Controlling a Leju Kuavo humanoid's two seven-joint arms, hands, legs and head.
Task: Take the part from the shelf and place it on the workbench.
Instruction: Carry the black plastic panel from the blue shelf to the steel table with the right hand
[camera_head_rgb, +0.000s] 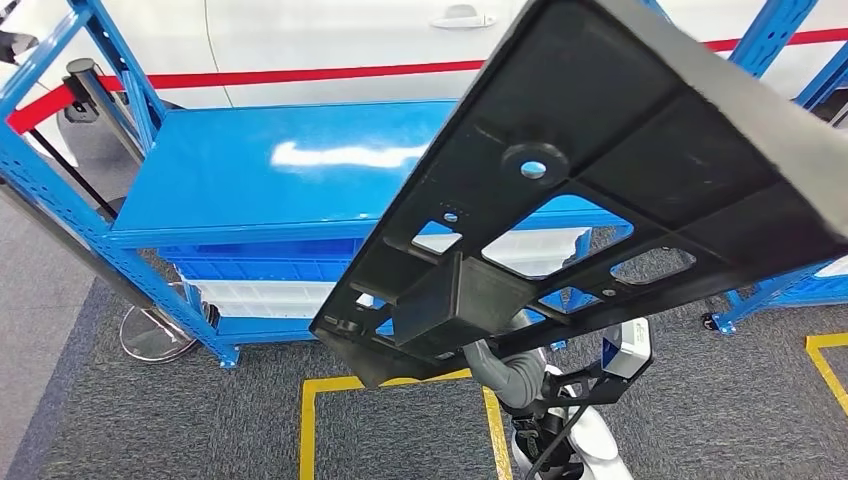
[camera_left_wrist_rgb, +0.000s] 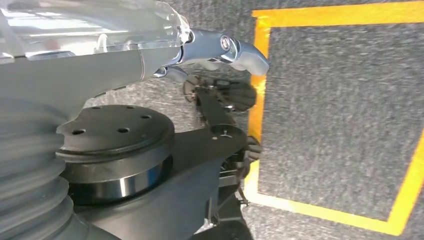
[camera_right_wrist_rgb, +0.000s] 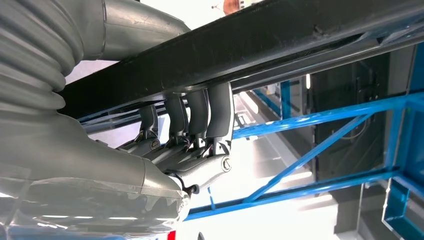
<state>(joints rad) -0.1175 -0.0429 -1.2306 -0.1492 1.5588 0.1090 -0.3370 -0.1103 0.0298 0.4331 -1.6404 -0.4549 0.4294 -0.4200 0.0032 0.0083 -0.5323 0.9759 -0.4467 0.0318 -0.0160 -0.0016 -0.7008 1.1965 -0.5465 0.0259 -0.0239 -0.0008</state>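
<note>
Transport stage, part lifted clear of the shelf. The part (camera_head_rgb: 600, 190), a flat black moulded panel with cut-outs, a round boss and a boxy block on its underside, hangs tilted in the air close before the head camera, above the carpet and in front of the blue shelf (camera_head_rgb: 260, 170), touching neither. By this evidence the pick-up is done; what is left is the carry and the set-down. No workbench is visible, so the surface that is to receive the part cannot be located and the distance remaining cannot be judged.

Right hand (camera_right_wrist_rgb: 190, 135): closed on the part. In the right wrist view its dark fingers (camera_right_wrist_rgb: 220, 112) curl up around the panel's lower edge, pressed against the black rim, the load resting above them. In the head view the panel hides this hand, with the right forearm rising beneath its low end.

Left hand (camera_left_wrist_rgb: 225, 55): hangs low over the carpet beside a yellow floor marking (camera_left_wrist_rgb: 257, 75). It holds nothing and touches nothing; its fingers look loosely extended and apart, though the view is oblique and shows them only in part.
</note>
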